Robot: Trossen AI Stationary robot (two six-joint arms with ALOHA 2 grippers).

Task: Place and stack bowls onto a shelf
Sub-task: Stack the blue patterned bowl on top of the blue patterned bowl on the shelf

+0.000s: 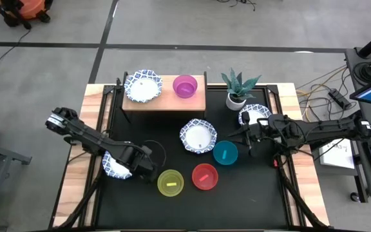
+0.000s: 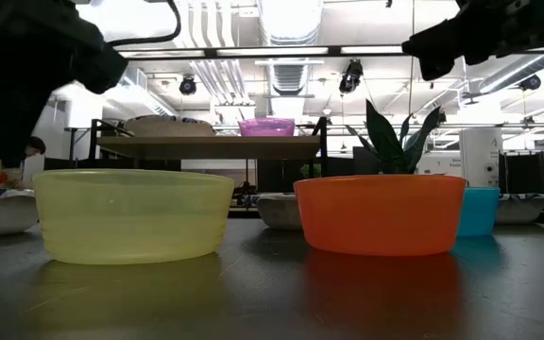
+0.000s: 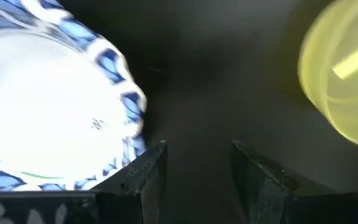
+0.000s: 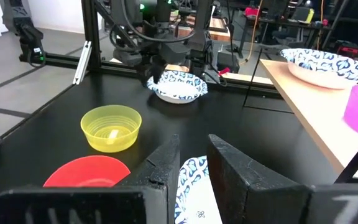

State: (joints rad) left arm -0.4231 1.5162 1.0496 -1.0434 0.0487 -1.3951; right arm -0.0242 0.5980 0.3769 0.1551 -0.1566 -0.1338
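My left claw (image 3: 194, 171) hangs part open and empty right beside a patterned bowl (image 3: 48, 106), so next I straddle its rim; right claw (image 4: 191, 162) waits, empty, slightly open.

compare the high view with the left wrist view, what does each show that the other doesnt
Only the high view shows the shelf carrying a patterned bowl and the purple bowl, the plant pot, the red bowl, the teal bowl, a patterned bowl mid-table and the right gripper near another patterned bowl.

Only the left wrist view shows the left gripper with its fingers parted over bare tabletop.

Both show the patterned bowl by the left arm and the yellow bowl.
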